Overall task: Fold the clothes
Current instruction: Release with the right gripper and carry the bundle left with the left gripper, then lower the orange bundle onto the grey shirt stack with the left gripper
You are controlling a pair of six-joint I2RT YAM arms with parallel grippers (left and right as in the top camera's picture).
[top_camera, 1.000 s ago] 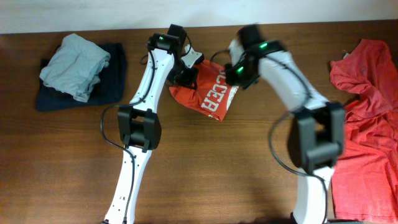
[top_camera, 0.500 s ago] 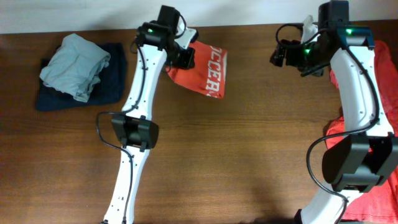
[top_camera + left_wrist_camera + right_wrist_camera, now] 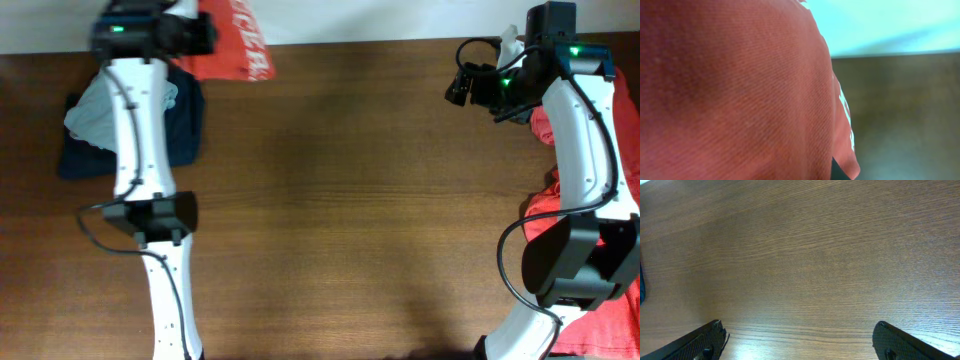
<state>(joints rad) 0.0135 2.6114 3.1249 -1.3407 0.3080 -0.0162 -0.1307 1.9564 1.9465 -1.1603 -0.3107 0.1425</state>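
A folded orange-red T-shirt (image 3: pixel 238 52) with white lettering hangs in the air at the table's back left edge. My left gripper (image 3: pixel 198 34) is shut on it. In the left wrist view the same shirt's fabric (image 3: pixel 740 90) fills more than half the picture and hides the jaws. My right gripper (image 3: pixel 463 88) hovers over bare wood at the back right. It is open, with nothing but table between its fingertips (image 3: pixel 805 345). A loose heap of red clothes (image 3: pixel 628 120) lies along the right edge, partly behind the right arm.
A folded grey-blue garment (image 3: pixel 120 112) rests on a dark navy one (image 3: pixel 188 140) at the left, just below the carried shirt. The wooden table (image 3: pixel 350 200) runs between the two arms. A pale wall borders the back edge.
The left arm swung from the middle back to the far back left, carrying the folded shirt. The right gripper let go of the shirt, opened wide and withdrew to the back right.
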